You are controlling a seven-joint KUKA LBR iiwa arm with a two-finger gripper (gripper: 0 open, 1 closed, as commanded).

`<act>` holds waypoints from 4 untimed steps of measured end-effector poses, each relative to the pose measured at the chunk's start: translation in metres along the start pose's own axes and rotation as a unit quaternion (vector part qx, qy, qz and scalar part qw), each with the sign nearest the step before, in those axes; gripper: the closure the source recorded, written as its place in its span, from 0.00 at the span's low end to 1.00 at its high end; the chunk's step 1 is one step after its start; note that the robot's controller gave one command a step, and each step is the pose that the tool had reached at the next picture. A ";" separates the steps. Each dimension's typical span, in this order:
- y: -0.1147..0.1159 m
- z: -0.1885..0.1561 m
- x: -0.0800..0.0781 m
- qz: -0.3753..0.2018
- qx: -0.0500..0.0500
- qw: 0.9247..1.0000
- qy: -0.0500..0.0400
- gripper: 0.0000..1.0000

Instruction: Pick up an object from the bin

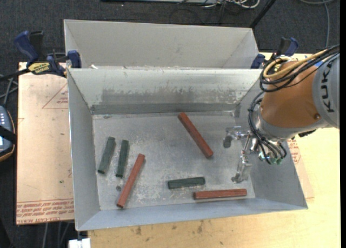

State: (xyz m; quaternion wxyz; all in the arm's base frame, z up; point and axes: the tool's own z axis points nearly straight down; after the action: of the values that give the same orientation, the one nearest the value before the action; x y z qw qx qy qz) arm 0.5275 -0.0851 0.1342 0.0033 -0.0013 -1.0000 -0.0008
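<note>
Your bin [162,87] is the biggest thing here. The arm [286,106] reaches in from the right, and its gripper [239,160] hangs low at the right side; you can't tell whether it is spread or closed. The near red stick [220,193] lies just below it, perhaps touching. The slanted red stick [195,134] lies to its left and the green stick [186,183] near-left.

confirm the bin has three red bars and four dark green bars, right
No: the camera view shows three dark green bars, not four, two at the left and one near the front. The three red bars are right.
</note>
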 end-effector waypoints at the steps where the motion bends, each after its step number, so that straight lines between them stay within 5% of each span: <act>1: 0.000 -0.004 -0.002 -0.001 0.000 1.000 -0.004 0.00; 2: 0.057 0.045 0.029 -0.052 0.001 0.999 -0.005 0.00; 3: 0.101 0.010 0.034 -0.046 0.000 0.999 -0.001 0.00; 4: 0.112 0.001 0.032 -0.043 0.000 0.999 -0.005 0.00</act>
State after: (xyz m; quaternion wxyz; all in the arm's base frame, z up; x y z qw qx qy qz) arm 0.4953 0.0267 0.1335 -0.0019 0.0416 -0.9991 -0.0006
